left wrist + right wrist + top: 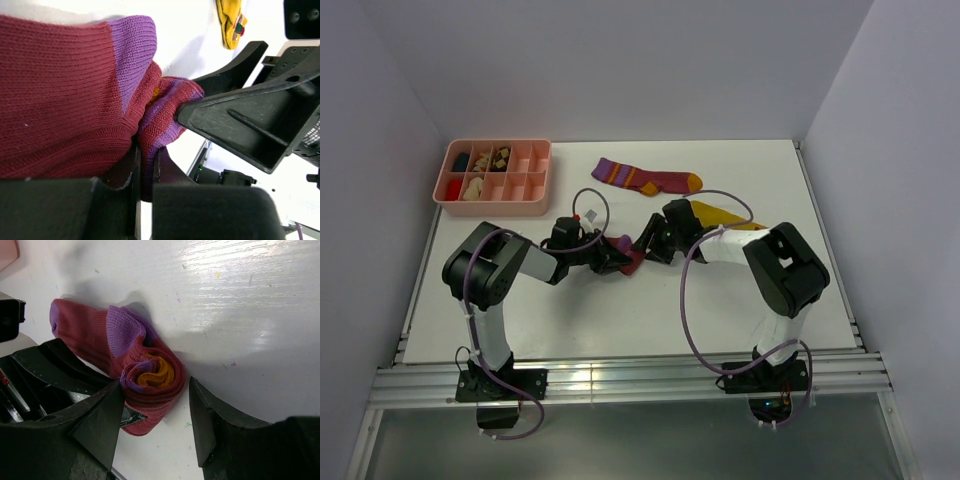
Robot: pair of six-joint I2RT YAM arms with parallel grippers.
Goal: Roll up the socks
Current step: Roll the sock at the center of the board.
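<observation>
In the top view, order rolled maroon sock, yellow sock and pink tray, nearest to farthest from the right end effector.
1. Rolled maroon sock, at the right end effector, centre.
2. Yellow sock, behind, right.
3. Pink tray, far left.

White table (pixel 650 320), pale lavender walls (pixel 620 60), aluminium rail (pixel 640 380) along near edge

Robot lab test booth
Plain walls (pixel 620 70) box a white table (pixel 620 310); arms (pixel 490 270) bolted to an aluminium rail (pixel 620 380).
</observation>
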